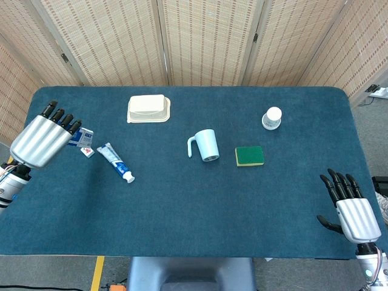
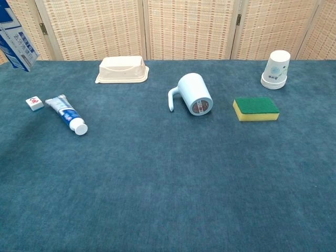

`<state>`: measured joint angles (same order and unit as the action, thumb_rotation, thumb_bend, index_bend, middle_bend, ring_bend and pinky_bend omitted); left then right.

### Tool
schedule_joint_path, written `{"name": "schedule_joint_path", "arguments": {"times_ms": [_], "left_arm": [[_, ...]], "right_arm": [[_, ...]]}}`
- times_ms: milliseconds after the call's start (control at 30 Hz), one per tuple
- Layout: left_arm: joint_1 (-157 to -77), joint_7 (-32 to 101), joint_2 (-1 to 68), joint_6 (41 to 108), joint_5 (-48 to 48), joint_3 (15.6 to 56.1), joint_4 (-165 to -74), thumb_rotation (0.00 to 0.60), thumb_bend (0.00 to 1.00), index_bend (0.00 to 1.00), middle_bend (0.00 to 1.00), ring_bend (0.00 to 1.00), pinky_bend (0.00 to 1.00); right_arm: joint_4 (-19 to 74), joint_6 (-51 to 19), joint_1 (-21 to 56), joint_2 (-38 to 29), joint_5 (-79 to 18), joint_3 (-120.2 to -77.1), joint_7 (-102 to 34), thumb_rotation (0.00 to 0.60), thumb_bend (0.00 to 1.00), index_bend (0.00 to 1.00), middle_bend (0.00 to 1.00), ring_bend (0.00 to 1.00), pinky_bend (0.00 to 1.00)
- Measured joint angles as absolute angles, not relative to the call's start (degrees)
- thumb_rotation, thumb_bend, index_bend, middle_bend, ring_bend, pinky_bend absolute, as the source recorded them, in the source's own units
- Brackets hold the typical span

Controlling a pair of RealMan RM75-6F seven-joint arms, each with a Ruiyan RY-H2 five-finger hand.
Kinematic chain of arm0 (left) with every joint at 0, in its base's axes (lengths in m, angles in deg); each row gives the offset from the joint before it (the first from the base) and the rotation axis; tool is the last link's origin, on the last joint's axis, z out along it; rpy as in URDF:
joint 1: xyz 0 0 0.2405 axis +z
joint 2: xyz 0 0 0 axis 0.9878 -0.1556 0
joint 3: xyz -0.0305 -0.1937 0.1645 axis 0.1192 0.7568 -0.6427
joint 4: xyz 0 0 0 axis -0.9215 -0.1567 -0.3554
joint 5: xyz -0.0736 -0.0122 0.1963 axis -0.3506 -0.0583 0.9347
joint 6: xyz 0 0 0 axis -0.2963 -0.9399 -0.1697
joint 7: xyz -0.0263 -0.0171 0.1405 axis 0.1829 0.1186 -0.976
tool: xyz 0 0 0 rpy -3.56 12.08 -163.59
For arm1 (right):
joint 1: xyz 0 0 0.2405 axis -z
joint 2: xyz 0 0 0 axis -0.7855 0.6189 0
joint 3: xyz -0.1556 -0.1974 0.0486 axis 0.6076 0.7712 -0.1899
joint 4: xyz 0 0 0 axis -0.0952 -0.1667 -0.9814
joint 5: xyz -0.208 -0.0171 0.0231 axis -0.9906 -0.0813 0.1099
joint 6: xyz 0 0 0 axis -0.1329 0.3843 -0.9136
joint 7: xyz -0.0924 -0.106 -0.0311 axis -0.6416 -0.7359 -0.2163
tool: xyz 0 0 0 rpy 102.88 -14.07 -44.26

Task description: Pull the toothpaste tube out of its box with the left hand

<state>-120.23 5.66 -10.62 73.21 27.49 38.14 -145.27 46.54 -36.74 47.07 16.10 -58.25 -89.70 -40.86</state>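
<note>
The blue-and-white toothpaste tube lies flat on the blue table, white cap toward the front; the chest view shows the tube at the left. My left hand is raised at the table's left edge and grips the toothpaste box, most of which is hidden behind the fingers. In the chest view only the box's open end shows, hanging in the air at the top left, well above the tube. My right hand hovers above the table at the front right, fingers spread, holding nothing.
A small white tile lies just left of the tube. A cream lidded container sits at the back, a light-blue mug lies on its side mid-table, beside a green-and-yellow sponge and stacked paper cups.
</note>
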Motion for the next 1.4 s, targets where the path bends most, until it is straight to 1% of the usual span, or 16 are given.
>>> {"name": "schedule_joint_path", "arguments": {"times_ms": [233,533,600,633,667,700,733,767,800,1000,1133,1233,1400], "left_arm": [[-118.4,5.7,-12.1,74.3,27.8,37.9,-148.0,0.600,0.13,0.35,0.45,0.36,0.27],[-117.7,11.8,-7.8,75.0,28.6,37.3,-145.7,0.600,0.13,0.34,0.45,0.36,0.27],[-117.4,13.7,-6.2,74.8,28.6,36.7,-143.8,0.600,0.13,0.31,0.43,0.34,0.26],[-117.3,14.6,-5.5,74.6,28.6,36.5,-142.8,0.600,0.12,0.27,0.39,0.29,0.23],[-117.1,15.7,-4.4,74.4,28.4,36.1,-141.4,0.600,0.11,0.21,0.32,0.22,0.20],[-117.0,16.4,-3.5,74.0,28.0,35.9,-140.3,0.600,0.09,0.12,0.21,0.13,0.15],[-116.9,17.0,-2.6,73.6,27.4,35.6,-139.3,0.600,0.08,0.05,0.12,0.06,0.11],[-116.7,17.7,-1.8,72.9,26.4,35.5,-138.3,0.600,0.07,0.01,0.04,0.01,0.07],[-116.7,18.4,-1.2,72.4,25.6,35.4,-137.9,0.600,0.07,0.00,0.01,0.00,0.05],[-116.3,23.7,2.9,71.8,24.4,34.8,-133.4,0.600,0.07,0.00,0.00,0.00,0.00],[-115.1,25.6,4.3,73.3,24.8,34.2,-130.4,0.600,0.07,0.00,0.00,0.00,0.00],[-114.1,26.0,3.7,73.7,24.0,33.9,-130.9,0.600,0.07,0.00,0.00,0.00,0.00],[-111.6,24.3,2.8,74.8,21.8,33.2,-135.0,0.600,0.07,0.00,0.00,0.00,0.00]], "right_arm": [[46.5,-36.5,47.0,15.9,-58.1,-89.7,-41.2,0.600,0.22,0.00,0.00,0.00,0.00],[46.7,-36.3,46.9,15.9,-58.0,-89.7,-41.5,0.600,0.22,0.00,0.00,0.00,0.00],[46.6,-36.6,46.9,16.0,-58.1,-89.7,-41.2,0.600,0.22,0.00,0.00,0.00,0.00],[46.6,-36.8,47.0,16.0,-58.1,-89.7,-41.0,0.600,0.22,0.00,0.00,0.00,0.00],[46.5,-36.9,47.1,16.1,-58.1,-89.7,-40.8,0.600,0.22,0.00,0.00,0.00,0.00],[46.5,-36.9,47.1,16.1,-58.1,-89.7,-40.8,0.600,0.22,0.00,0.00,0.00,0.00],[46.5,-36.9,47.1,16.1,-58.1,-89.7,-40.9,0.600,0.22,0.00,0.00,0.00,0.00],[46.6,-36.9,47.1,16.1,-58.2,-89.7,-41.0,0.600,0.22,0.00,0.00,0.00,0.00],[46.6,-36.9,47.1,16.0,-58.2,-89.7,-41.1,0.600,0.22,0.00,0.00,0.00,0.00],[46.7,-36.4,46.9,15.9,-57.8,-89.7,-41.6,0.600,0.22,0.00,0.00,0.00,0.00],[46.7,-36.8,47.1,16.0,-57.9,-89.8,-41.2,0.600,0.22,0.00,0.00,0.00,0.00],[46.7,-36.8,47.1,16.0,-58.0,-89.7,-41.3,0.600,0.22,0.00,0.00,0.00,0.00],[46.8,-36.9,47.1,16.0,-58.1,-89.6,-41.4,0.600,0.22,0.00,0.00,0.00,0.00]]}}
